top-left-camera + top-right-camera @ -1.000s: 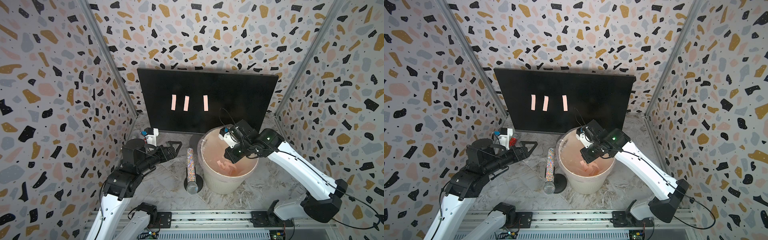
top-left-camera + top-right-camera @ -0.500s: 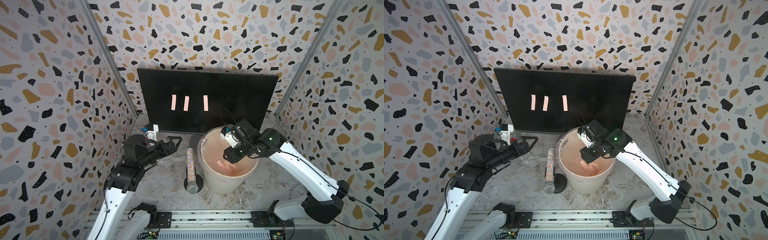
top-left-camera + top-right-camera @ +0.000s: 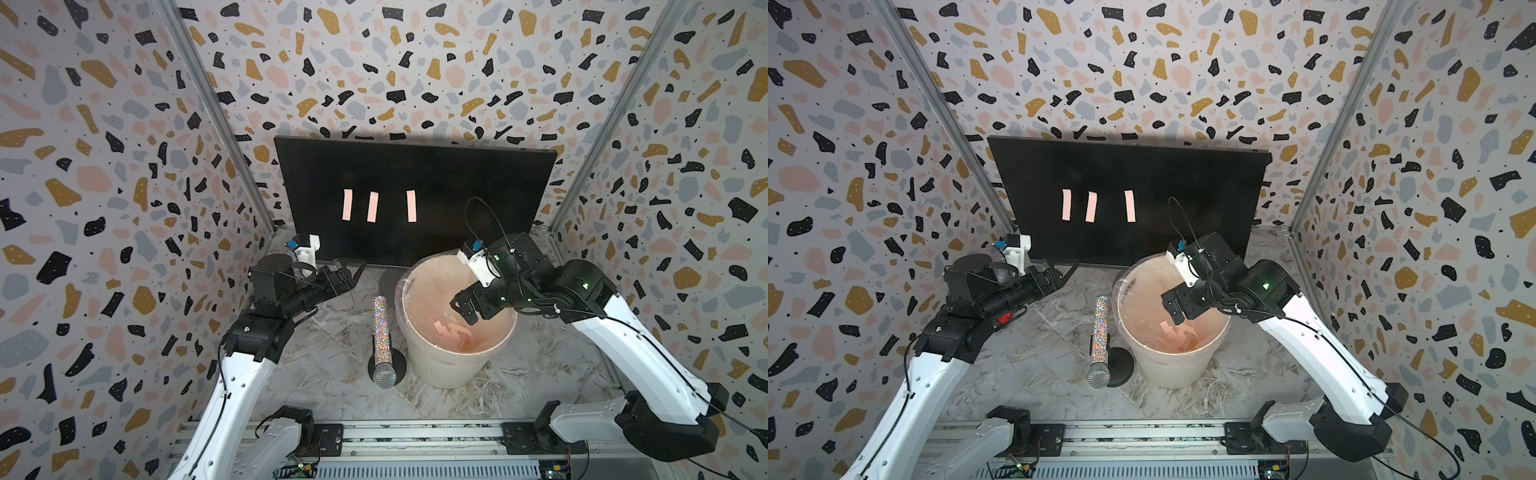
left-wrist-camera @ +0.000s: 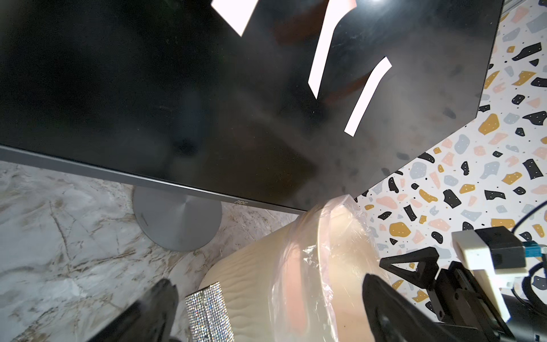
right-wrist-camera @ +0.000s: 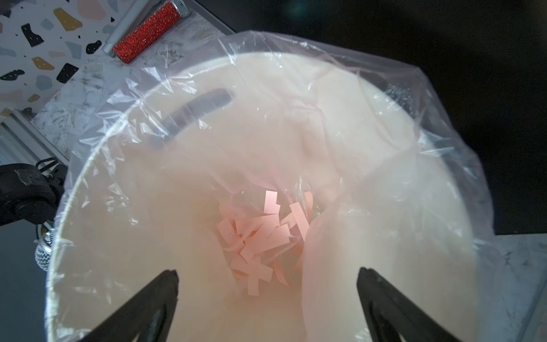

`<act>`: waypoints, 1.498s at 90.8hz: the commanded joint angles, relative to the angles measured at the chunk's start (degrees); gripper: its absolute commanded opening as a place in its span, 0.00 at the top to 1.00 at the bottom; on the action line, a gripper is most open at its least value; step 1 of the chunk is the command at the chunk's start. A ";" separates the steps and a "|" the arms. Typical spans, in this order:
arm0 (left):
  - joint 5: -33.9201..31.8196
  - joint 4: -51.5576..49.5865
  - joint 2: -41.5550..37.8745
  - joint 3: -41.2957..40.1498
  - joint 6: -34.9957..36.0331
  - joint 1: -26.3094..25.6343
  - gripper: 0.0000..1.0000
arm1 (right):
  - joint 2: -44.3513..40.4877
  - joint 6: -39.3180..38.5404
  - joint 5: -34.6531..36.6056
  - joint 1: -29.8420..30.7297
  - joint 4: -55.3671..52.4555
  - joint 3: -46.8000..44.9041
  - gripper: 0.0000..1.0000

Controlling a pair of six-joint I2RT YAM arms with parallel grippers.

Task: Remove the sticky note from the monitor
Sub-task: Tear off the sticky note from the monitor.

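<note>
Three pink notes (image 3: 372, 206) are stuck in a row on the screen of the monitor (image 3: 457, 187), on its left half, each one upright and apart from the next. The monitor stands at the back wall. In front of its right part is the bin (image 3: 436, 370), with a clear liner (image 5: 444, 124) over its rim, and many pink slips (image 5: 260, 237) lie at the bottom. My right pincer (image 5: 268, 274) hangs over the mouth of the bin, jaws wide apart and empty. My left pincer (image 3: 351, 270) is low near the monitor's lower left edge, also spread wide, holding nothing. A glittery microphone (image 3: 381, 332) is just beside the bin.
</note>
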 commanded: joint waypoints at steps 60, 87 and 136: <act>17.19 36.67 13.30 -0.36 -18.01 12.60 0.00 | -19.74 1.55 8.12 -1.70 7.42 -8.68 0.00; 18.71 48.65 19.75 1.15 -26.05 12.77 0.04 | -20.38 0.54 9.02 -1.67 7.67 -9.31 0.00; 19.42 52.50 25.80 5.29 -30.30 10.58 0.11 | -21.15 0.69 9.29 -1.70 8.48 -9.52 0.00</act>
